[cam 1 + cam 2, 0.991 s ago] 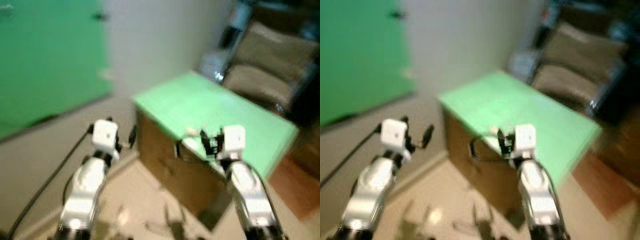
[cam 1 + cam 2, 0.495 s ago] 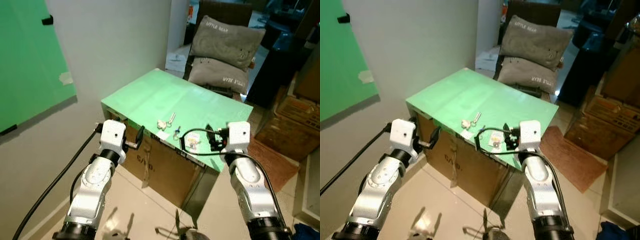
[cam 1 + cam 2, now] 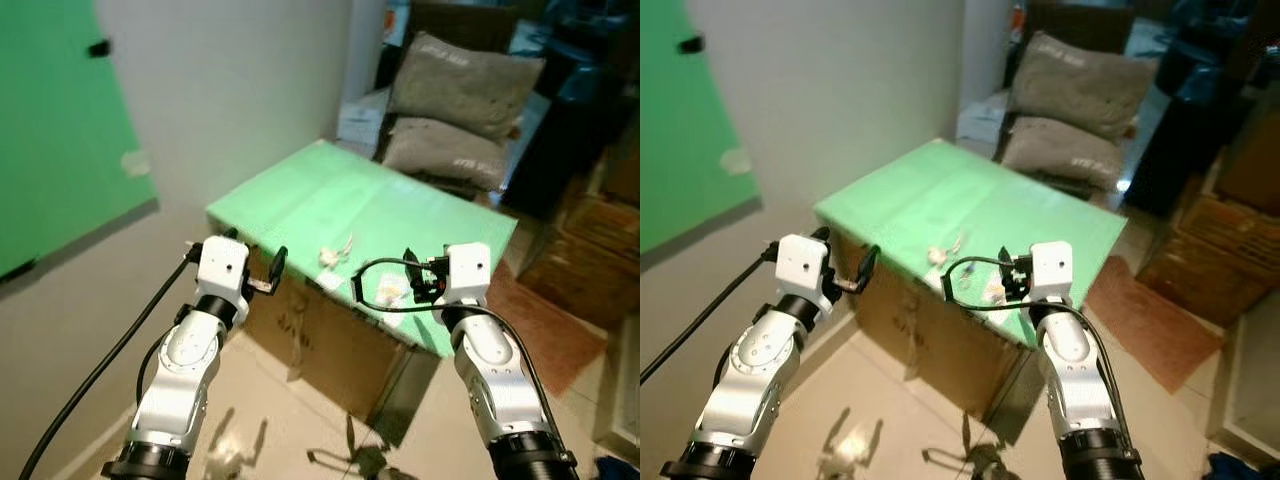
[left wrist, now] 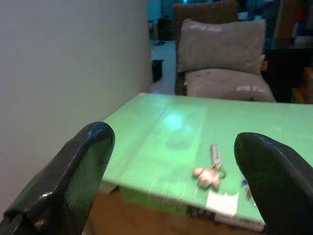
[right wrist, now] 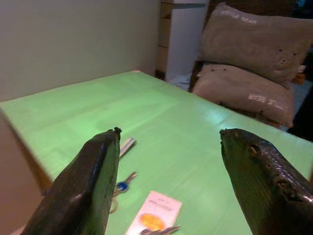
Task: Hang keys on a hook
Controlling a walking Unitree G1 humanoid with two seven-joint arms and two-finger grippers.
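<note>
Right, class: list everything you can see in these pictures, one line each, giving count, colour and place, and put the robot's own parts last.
box: one, green top, brown cardboard sides, before the robot by the wall.
keys: one bunch, pale with a silver piece, on the box near its front edge.
blue key: one, blue head, on the box beside the card.
card: one, white with an orange mark, at the box's front edge.
pillows: two, grey-brown, stacked on a dark chair behind the box.
panel: one, green, on the wall at left.
hook: one, black, on the panel.
rug: one, red-brown, on the floor at right.
left gripper: open, short of the box.
right gripper: open, over the box's front edge.
</note>
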